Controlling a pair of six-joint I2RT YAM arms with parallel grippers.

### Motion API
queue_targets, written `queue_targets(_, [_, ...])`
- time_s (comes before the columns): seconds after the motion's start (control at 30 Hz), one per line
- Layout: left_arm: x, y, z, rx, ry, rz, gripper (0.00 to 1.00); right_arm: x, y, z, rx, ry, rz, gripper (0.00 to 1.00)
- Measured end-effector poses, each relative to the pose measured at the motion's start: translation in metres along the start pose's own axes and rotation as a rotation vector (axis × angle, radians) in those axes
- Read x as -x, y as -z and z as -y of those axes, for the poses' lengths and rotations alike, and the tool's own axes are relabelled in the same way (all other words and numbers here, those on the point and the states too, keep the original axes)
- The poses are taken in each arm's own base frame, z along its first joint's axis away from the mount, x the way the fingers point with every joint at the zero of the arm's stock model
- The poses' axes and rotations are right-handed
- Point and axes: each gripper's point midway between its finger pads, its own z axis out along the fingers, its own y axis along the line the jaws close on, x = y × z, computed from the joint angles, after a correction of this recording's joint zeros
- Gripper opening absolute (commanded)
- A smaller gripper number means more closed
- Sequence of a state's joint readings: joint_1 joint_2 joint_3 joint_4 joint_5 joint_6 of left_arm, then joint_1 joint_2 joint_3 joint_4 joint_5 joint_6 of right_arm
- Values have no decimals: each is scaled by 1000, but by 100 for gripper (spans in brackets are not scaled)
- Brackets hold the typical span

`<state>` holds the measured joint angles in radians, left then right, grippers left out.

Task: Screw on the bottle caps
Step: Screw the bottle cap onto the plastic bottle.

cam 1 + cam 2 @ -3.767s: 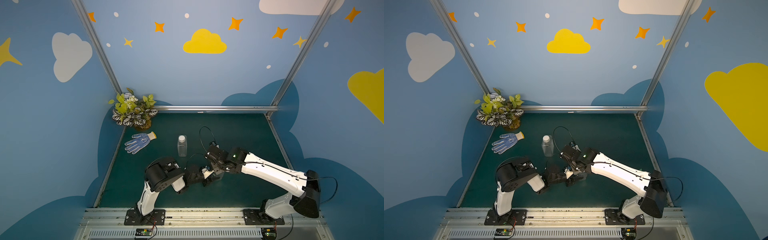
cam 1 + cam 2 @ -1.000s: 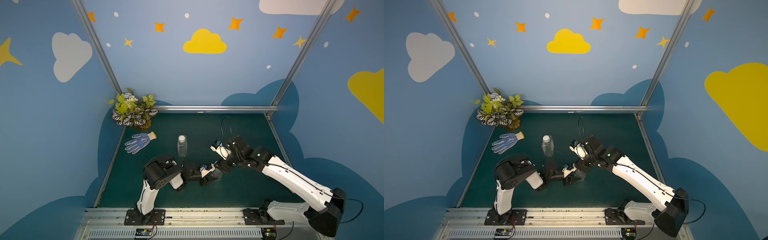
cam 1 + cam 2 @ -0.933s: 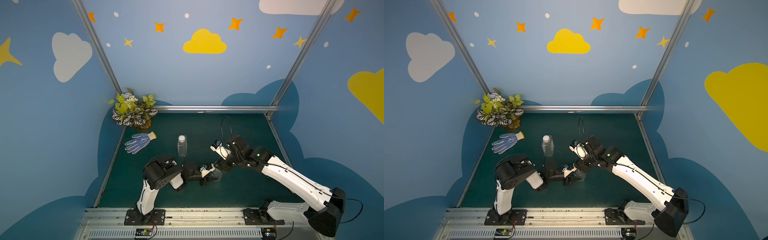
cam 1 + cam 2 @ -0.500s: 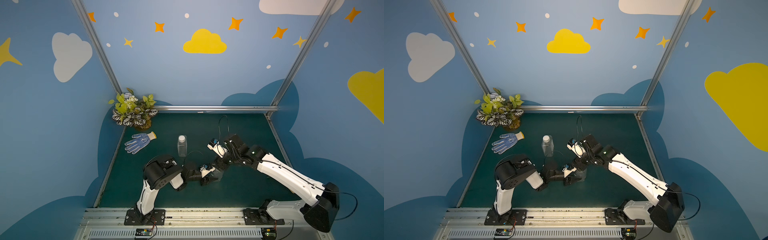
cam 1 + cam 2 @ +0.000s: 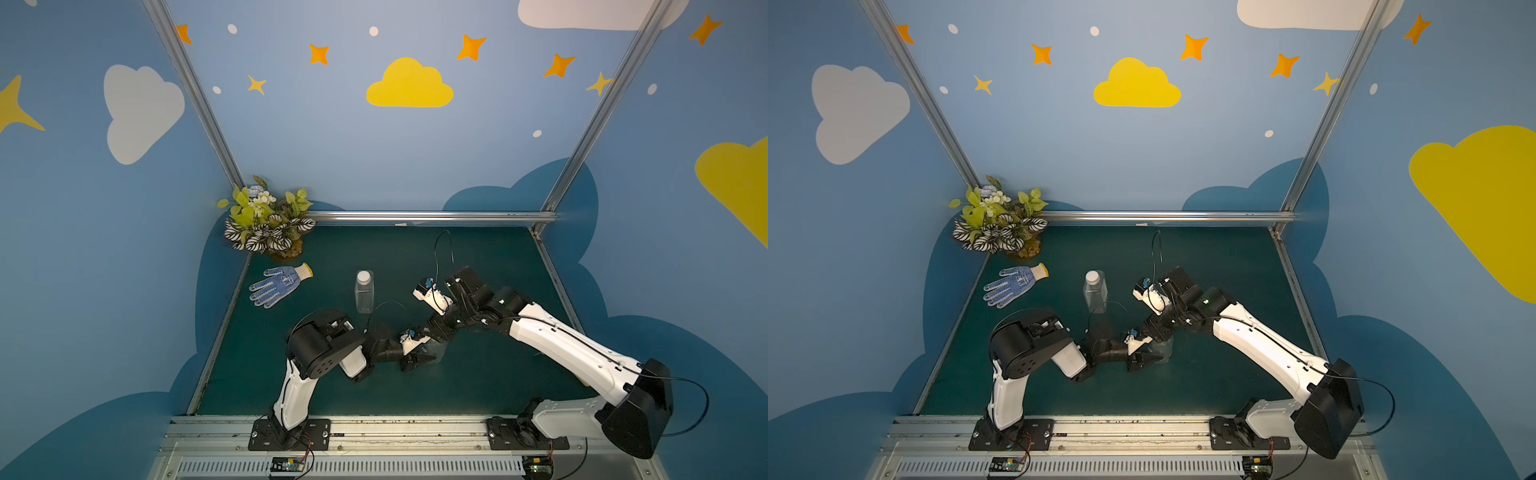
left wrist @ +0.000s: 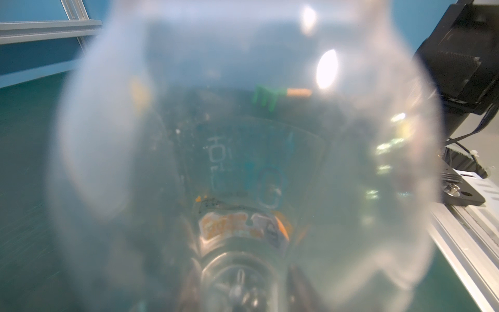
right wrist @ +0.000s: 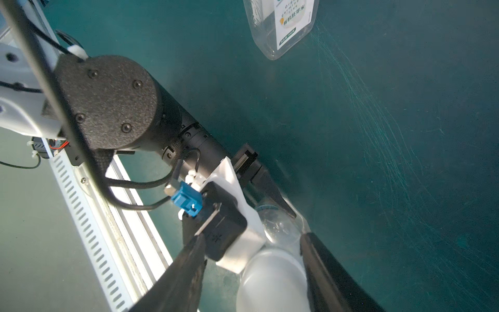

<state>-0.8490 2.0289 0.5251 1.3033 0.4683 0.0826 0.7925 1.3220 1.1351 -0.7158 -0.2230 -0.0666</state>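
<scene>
Table (image 5: 478, 386): green, filling the lower middle of both top views.
Rectangular bottle (image 5: 364, 293): upright at the table's centre, apart from both arms, with the first cap (image 5: 363, 276) already on its neck.
Round bottle (image 5: 437, 354): lower centre of the frame, below the rectangular bottle. It appears upright, its long axis pointing up into the right jaws.
Left gripper (image 5: 424, 354): jaws closed on the round bottle's body from the frame's left, steadying it.
Right gripper (image 7: 252, 236): the nearer one to the cap. Its jaws are part open and straddle the cap from above; one finger sits at the rim and a gap shows at the other.
Second cap (image 7: 272, 278): white, on the round bottle's neck, centred between the right jaws. Whether it is threaded home cannot be told.
Judgement: the right jaws must close on the second cap and twist about the bottle's axis.
</scene>
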Motion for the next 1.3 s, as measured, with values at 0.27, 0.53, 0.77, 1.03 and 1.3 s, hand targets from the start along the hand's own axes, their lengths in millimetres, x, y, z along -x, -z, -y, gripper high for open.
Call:
queue_targets(0.27, [1, -2, -1, 1, 2, -3, 49, -4, 5, -3, 5, -8, 4, 61])
queue_targets(0.53, [0, -2, -2, 2, 1, -4, 49, -7, 11, -3, -3, -22, 9, 60])
queue_targets(0.77, [0, -2, -2, 4, -4, -5, 49, -11, 12, 0, -25, -36, 0, 60])
queue_targets(1.03, [0, -2, -2, 4, -9, -6, 49, -18, 14, 3, -51, -47, -17, 60])
queue_targets(1.3, [0, -2, -2, 4, -15, -6, 49, -22, 15, 4, -74, -52, -30, 59])
